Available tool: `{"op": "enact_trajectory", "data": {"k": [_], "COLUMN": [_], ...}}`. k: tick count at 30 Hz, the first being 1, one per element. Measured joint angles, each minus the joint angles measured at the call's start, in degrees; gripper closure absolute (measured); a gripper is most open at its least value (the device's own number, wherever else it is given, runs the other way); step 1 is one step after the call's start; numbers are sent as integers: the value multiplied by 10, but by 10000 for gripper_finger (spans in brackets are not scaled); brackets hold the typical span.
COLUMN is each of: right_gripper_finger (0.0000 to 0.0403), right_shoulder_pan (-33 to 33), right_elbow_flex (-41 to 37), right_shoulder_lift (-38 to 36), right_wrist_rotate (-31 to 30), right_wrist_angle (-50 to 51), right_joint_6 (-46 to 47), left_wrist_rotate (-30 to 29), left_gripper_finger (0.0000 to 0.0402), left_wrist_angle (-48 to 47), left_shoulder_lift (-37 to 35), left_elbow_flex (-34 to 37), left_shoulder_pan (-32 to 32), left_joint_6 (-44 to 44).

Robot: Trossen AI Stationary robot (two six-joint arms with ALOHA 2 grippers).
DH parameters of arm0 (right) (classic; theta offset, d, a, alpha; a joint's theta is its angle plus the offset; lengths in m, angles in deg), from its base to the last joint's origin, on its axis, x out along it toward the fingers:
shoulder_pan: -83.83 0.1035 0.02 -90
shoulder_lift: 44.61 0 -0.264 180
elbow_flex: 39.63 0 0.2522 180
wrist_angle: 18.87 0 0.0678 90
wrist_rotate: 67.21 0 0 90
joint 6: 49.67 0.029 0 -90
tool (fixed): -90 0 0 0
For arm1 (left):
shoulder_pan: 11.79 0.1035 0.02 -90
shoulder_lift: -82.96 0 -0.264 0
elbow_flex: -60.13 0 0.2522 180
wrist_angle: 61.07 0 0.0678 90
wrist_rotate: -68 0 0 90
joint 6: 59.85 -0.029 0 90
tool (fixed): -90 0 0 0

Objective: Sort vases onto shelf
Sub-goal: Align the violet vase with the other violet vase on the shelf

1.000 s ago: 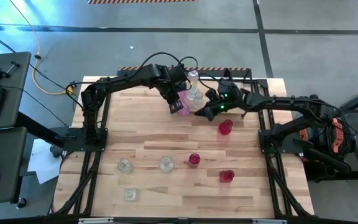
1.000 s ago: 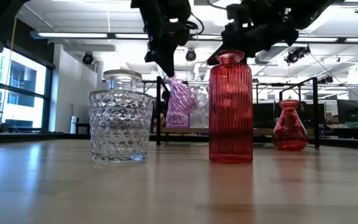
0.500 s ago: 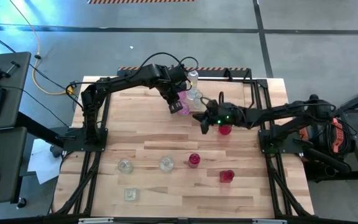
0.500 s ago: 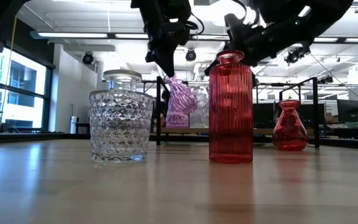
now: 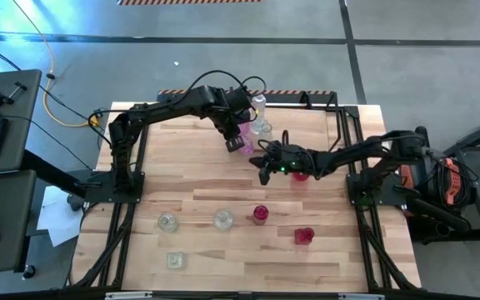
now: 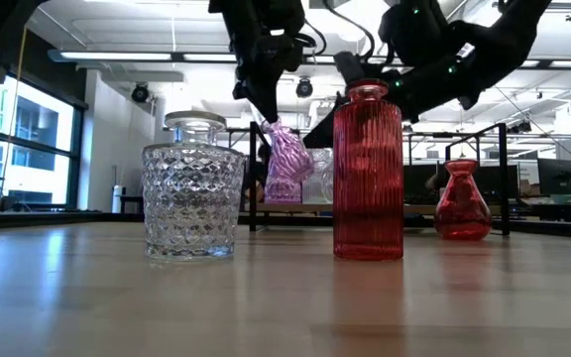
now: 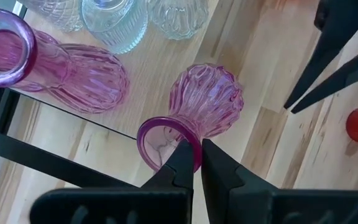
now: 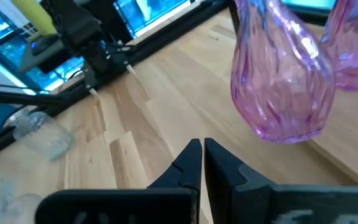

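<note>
My left gripper [image 7: 196, 163] is shut on a pale pink ribbed vase [image 5: 242, 143], held above the table just in front of the shelf [image 5: 300, 105] at the far edge. On the shelf stand another pink vase [image 7: 61, 68] and clear vases [image 7: 114, 25]. My right gripper [image 5: 262, 171] is shut and empty, low over the table just near of the held vase [image 8: 284, 81]. Red vases [image 5: 261, 214] and clear vases [image 5: 223, 219] stand on their bases on the near half of the table. My left gripper pinches the pink vase's mouth rim [image 7: 194, 146], one finger inside the mouth and one outside. The fingers come steeply from above. The vase hangs tilted below them [image 6: 287, 164], its round body toward the table and clear of it.
A red vase [image 5: 301, 173] stands right under my right arm. In the low view a clear faceted jar [image 6: 191, 198], a tall red ribbed bottle [image 6: 368, 174] and a red bulb vase [image 6: 463, 198] stand in front. Bare wood lies at the table's left.
My right gripper has come down and toward the table's near and left side, away from the shelf to a spot beside the hanging pink vase, rolling and tipping closer to level; it stays shut. The held vase has kept still.
</note>
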Motion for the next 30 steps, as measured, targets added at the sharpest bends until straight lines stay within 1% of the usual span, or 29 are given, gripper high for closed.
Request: {"op": "enact_trajectory", "data": {"k": [2, 4, 8, 11, 18, 23, 30], "right_gripper_finger": [403, 403, 403, 403, 403, 403, 403], "right_shoulder_pan": [-3, -4, -3, -6, -8, -8, -8], "right_elbow_flex": [0, 0, 0, 4, 22, 39, 66], "right_shoulder_lift": [3, 3, 3, 3, 9, 43, 70], "right_wrist_rotate": [16, 14, -66, -97, -97, -96, -96], "right_wrist_angle": [0, 3, 3, 10, 17, 19, 16], "right_joint_6": [2, 0, -23, -47, -93, -102, -117], "left_wrist_rotate": [-3, -15, -36, -38, -40, -39, -42], "left_gripper_finger": [401, 401, 401, 401, 401, 401, 401], "left_wrist_angle": [0, 1, 7, 6, 10, 11, 6], "left_shoulder_lift": [0, 0, 1, 4, 25, 39, 37], "left_elbow_flex": [0, 0, 0, 0, 1, 0, 0], "left_shoulder_pan": [0, 0, 1, 4, 4, 3, 4], "left_joint_6": [0, 0, 0, 0, 2, 2, 4]}}
